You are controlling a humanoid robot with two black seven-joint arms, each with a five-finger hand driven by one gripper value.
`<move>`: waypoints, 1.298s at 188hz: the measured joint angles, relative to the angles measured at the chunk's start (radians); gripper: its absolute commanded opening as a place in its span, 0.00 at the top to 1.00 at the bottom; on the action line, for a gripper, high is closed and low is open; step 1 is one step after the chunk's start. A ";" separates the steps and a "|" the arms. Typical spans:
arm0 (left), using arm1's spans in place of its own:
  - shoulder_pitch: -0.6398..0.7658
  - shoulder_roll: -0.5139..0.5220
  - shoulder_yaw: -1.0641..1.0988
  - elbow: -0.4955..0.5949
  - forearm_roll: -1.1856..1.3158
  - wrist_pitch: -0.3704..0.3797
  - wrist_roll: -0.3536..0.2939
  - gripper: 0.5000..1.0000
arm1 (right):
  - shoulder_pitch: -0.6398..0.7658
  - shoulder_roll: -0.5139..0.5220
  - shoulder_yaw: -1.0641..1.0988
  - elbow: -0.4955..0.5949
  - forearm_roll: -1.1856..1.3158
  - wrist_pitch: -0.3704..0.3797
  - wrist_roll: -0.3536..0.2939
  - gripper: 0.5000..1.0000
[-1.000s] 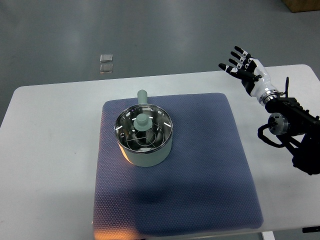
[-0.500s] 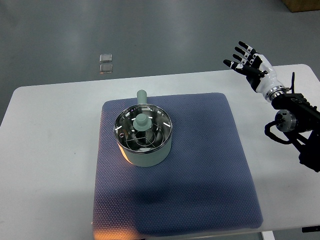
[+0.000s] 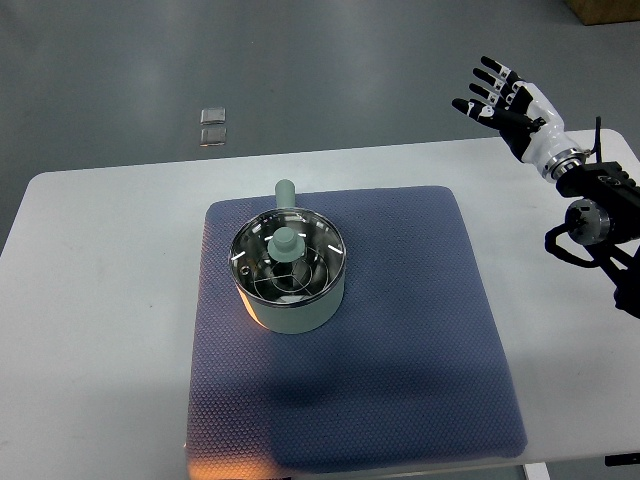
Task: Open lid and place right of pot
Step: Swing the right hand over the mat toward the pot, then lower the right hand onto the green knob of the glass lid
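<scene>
Task not yet started in effect: the lid sits on the pot, seated flat inside the rim, and nothing has been set down to the pot's right. Pot stands on the blue mat, in the mat's left half toward the far edge; the mat covers the middle of the white table. Mat surface to the right of the pot is bare, so the drop spot is free. Right hand is in the air past the table's far right corner, well apart from the pot, fingers spread and holding nothing; its arm comes in from the right edge. Left arm does not show. Remaining, by my reading: bring the hand over to the pot, take the knob, lift the lid off, set it on the mat right of the pot. Lid looks like clear glass in a metal rim, with a pale green knob at centre; the pot's shiny interior shows through it. Pot body is pale green, with a stubby green handle pointing to the far edge. The knob is small and upright, likely needing a fingertip pinch.
</scene>
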 measured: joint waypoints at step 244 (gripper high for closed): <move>0.000 0.000 0.000 0.000 0.000 0.000 0.000 0.00 | 0.296 -0.080 -0.197 0.272 -0.909 0.389 0.005 0.15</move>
